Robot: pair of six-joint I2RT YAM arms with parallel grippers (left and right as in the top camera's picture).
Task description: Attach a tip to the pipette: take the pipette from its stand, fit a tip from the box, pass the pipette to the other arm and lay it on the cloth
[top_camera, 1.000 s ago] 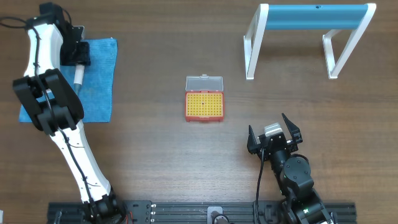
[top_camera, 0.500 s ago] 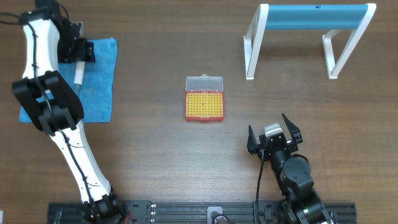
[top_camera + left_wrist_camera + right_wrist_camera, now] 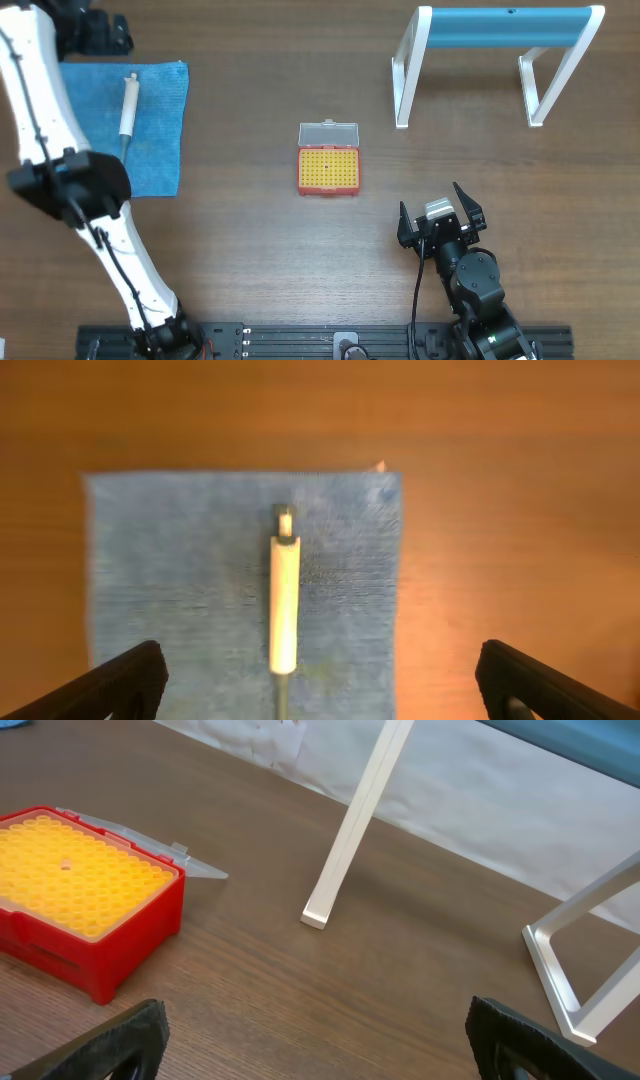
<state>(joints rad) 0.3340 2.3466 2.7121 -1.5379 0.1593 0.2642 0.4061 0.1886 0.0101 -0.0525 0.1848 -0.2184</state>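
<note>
The white pipette [image 3: 127, 110] lies lengthwise on the blue cloth [image 3: 160, 130] at the table's far left; in the left wrist view the pipette [image 3: 284, 600] rests in the middle of the cloth [image 3: 160, 580]. My left gripper [image 3: 95, 33] is lifted above the cloth's far edge, open, with nothing between its fingers [image 3: 120, 685]. The red tip box [image 3: 328, 170] with yellow tips stands mid-table, lid open. My right gripper [image 3: 441, 218] stands open near the front right, facing the pipette stand's left leg.
The pipette stand [image 3: 500, 60], white legs with a blue top bar, is at the back right; its leg [image 3: 350, 830] shows in the right wrist view. Bare wooden table lies between cloth and box.
My left gripper let go of the pipette, leaving it on the cloth, and rose up and back. The right arm has not moved.
</note>
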